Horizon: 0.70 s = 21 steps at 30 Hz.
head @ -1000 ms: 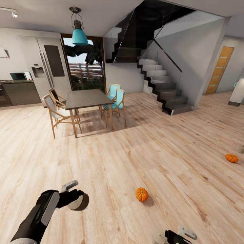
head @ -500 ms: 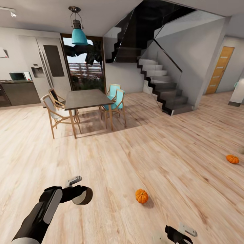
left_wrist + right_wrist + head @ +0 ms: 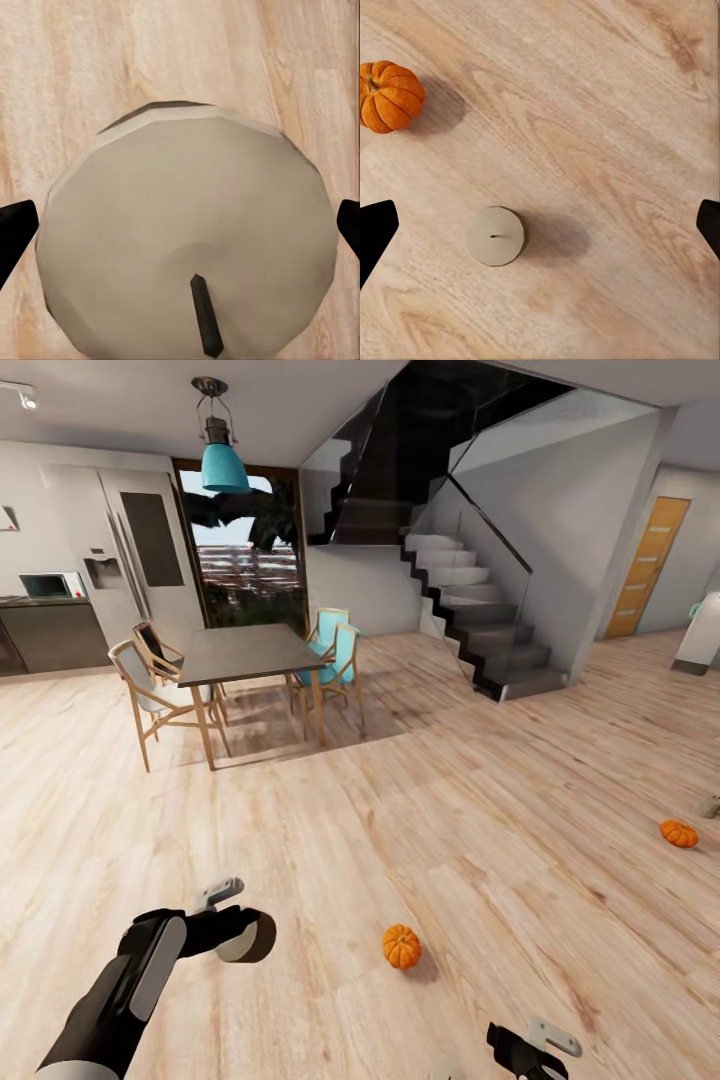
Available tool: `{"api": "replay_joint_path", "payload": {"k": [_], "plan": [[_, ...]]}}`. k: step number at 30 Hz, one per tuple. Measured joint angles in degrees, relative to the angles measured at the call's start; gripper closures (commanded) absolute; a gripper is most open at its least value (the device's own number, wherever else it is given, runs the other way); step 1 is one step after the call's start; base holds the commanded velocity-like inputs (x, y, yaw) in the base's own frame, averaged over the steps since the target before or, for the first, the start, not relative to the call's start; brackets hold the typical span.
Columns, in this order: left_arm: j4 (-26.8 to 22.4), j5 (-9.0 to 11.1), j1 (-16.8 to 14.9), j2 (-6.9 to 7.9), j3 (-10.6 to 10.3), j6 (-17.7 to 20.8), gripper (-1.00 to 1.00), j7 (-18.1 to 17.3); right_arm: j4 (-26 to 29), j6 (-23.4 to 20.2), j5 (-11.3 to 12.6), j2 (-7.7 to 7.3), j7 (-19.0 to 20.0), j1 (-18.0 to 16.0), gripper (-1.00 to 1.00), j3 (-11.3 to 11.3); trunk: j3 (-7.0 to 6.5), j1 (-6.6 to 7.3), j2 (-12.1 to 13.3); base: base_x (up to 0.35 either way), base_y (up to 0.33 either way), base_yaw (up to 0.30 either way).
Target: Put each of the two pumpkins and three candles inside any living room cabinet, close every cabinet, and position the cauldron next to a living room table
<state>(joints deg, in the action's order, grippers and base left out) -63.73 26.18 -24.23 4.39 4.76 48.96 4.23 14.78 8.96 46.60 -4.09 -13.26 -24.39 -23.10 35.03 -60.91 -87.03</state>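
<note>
On the floor: my two pumpkins, one point(image 3: 401, 946) ahead between my arms, the other point(image 3: 679, 833) far right.
Left gripper point(image 3: 180, 225): clamped around a pale candle point(image 3: 187, 240).
Right gripper point(image 3: 540, 225): spread wide, hanging above a second candle point(image 3: 496, 235) on the boards.

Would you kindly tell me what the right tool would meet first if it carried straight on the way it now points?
Most likely the beige candle standing on the wood floor, roughly centred ahead of the open right tool. The pumpkin lies off to one side of that line. Depth is hard to judge.
</note>
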Motion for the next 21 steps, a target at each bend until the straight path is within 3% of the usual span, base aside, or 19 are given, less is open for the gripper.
{"api": "replay_joint_path", "payload": {"k": [4, 8, 14, 17, 19, 21], "plan": [[-0.3, -0.2, 0.0, -1.19, -0.1, 0.0, 1.00, 0.1, 0.0, 0.4, 0.1, 0.00, 0.0, 0.0, -1.00, 0.0, 0.00, 0.00, 0.0, 0.000, -0.010, 0.000], [-0.5, -0.2, 0.0, -1.30, -0.2, 0.1, 1.00, 0.1, 0.1, 0.4, 0.0, 0.00, 0.0, 0.0, -1.00, 0.0, 0.00, 0.00, 0.0, 0.000, -0.001, 0.000], [-0.6, -0.1, 0.0, -1.22, 0.0, 0.7, 1.00, 0.0, 0.6, 0.4, -0.1, 0.00, 0.0, 0.0, -1.00, 0.0, 1.07, -1.31, -2.4, 0.000, 0.000, 0.000], [-0.6, 0.1, 0.0, -1.11, 0.2, 5.7, 1.00, -0.2, 0.7, 0.2, -0.2, -0.06, 0.0, 0.0, -1.00, 0.0, 1.61, -1.97, -3.6, 0.000, 0.000, 0.000], [-0.6, 0.4, 0.0, -1.12, 0.2, 6.6, 1.00, -0.2, 0.8, 0.1, -0.2, -0.08, 0.1, 0.0, -1.00, 0.0, 1.97, -2.41, -4.4, 0.000, 0.000, 0.000], [-0.6, 2.0, 0.0, -1.06, 0.2, 6.9, 1.00, -0.2, 0.8, 0.1, -0.3, -0.08, 0.7, 0.0, -1.00, -0.1, 2.33, -2.85, -5.2, 0.000, 0.000, 0.000]]}}
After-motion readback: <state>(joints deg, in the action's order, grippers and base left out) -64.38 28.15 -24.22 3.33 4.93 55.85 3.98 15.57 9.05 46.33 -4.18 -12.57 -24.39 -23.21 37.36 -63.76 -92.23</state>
